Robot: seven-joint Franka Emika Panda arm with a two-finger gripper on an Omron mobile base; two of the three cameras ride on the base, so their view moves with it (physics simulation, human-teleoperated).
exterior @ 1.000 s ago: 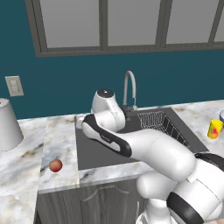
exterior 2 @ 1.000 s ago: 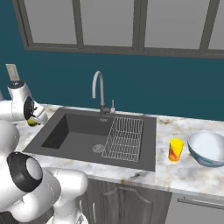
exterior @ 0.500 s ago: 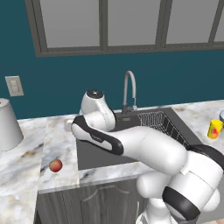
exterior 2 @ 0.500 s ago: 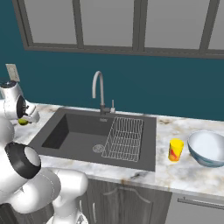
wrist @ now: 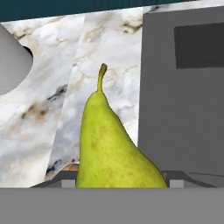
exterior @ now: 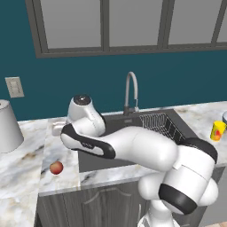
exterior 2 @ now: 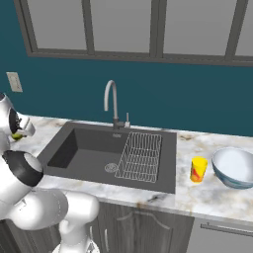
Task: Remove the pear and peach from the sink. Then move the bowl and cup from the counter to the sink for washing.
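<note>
Up close from the hand, pear between claw tips.

My two base cameras sit behind me, left and right, both looking down over the sink. My hand camera hangs close above the surface by its edge.

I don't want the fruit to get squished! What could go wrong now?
The pear sits in the end effector over the counter, close to the sink edge. Let go there, it might roll back in. It could also roll into the peach lying on the same strip of counter.
</note>
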